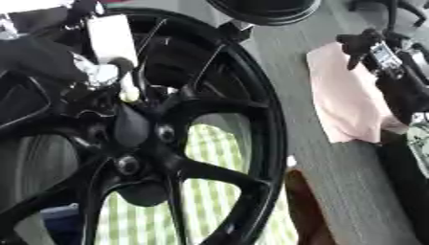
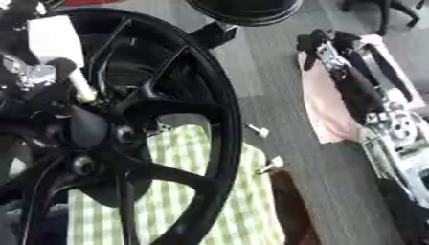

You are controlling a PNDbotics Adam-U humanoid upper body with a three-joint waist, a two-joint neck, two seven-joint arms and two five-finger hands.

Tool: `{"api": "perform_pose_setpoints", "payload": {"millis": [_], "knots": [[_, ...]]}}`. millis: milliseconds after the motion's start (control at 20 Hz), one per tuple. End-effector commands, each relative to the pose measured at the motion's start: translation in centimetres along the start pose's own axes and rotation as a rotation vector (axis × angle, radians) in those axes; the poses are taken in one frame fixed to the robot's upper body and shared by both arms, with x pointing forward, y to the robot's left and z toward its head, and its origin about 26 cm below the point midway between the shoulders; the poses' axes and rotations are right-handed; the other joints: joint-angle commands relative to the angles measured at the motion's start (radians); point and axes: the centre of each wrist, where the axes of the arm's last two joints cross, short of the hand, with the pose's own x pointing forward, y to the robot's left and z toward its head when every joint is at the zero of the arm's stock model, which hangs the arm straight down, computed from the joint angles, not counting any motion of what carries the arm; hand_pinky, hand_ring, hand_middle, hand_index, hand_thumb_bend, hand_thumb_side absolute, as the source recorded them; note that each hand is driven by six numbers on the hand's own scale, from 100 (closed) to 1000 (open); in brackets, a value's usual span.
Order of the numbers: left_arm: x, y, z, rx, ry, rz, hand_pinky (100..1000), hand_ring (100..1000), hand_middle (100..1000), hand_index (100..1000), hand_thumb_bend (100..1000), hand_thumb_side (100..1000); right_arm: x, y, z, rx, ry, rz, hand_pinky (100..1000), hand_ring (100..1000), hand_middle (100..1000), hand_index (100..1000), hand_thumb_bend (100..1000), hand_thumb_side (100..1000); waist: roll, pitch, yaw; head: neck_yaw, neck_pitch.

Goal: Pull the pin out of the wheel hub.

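Glossy black spoked alloy wheel hub [image 1: 159,143], frame centre-left. Pale cream pin [image 2: 81,88] is pinched by the left hand [image 1: 80,67], upper left. Right hand [image 2: 322,45], upper right: finger state cannot be told. Risk: skewed pull, pin jammed or slipped.

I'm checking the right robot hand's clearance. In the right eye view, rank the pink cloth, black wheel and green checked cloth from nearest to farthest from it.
1. Pink cloth: beneath the right robot hand, at right.
2. Black wheel: left, rim nearest.
3. Green checked cloth: lower centre, behind the spokes.
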Motion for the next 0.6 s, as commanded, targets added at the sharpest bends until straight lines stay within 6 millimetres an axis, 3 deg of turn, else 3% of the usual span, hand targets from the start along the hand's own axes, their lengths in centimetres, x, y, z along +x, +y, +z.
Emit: {"api": "perform_pose_setpoints", "payload": {"millis": [50,350,600], "knots": [[0.8,2.1,2.1,0.075,-0.018,-0.015,793,520,368,401,100,280,1.0,-0.8,-0.2,0.0,-0.028,0.028,946,900,379,606,100,642,-0.001,-0.044,0.005,0.005,0.012],[1.5,3.9,6.1,0.178,-0.069,-0.011,801,514,360,400,100,285,0.7,-1.1,0.4,-0.016,-0.011,0.031,944,899,377,606,100,635,-0.013,-0.076,0.037,-0.006,0.044],[-1.4,5.5,9.5,0.297,0.028,0.032,806,513,363,408,100,292,0.3,-2.0,1.4,-0.067,0.008,0.054,943,898,379,607,100,623,-0.028,-0.102,0.11,-0.074,0.074]]}}
